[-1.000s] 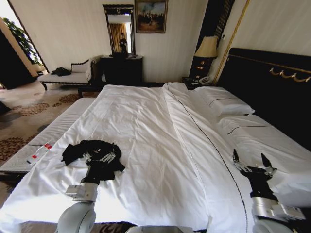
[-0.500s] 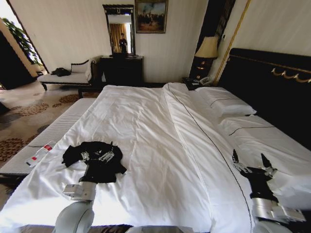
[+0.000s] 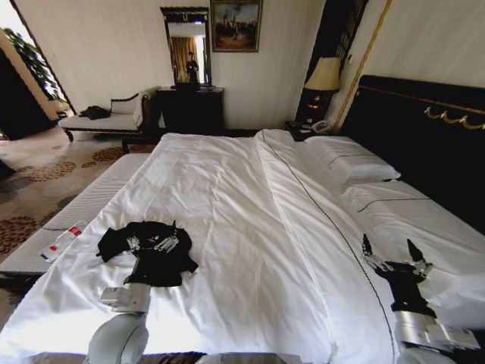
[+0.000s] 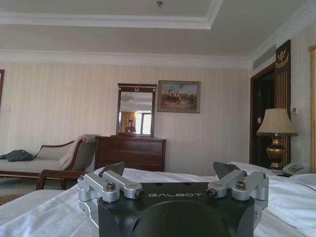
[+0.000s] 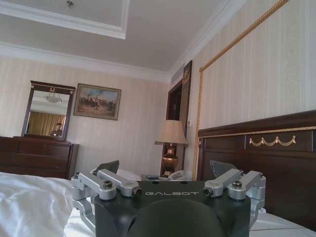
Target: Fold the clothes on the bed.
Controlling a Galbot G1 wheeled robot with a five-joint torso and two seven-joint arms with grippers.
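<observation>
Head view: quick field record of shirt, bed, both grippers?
shirt: black T-shirt, crumpled, unfolded, near the bed's left edge
bed: white duvet, pillows at headboard
left gripper: over the shirt, fingers open
right gripper: above the duvet on the bed's right side, fingers open, holding nothing
packet: on the bench left of the bed
</observation>
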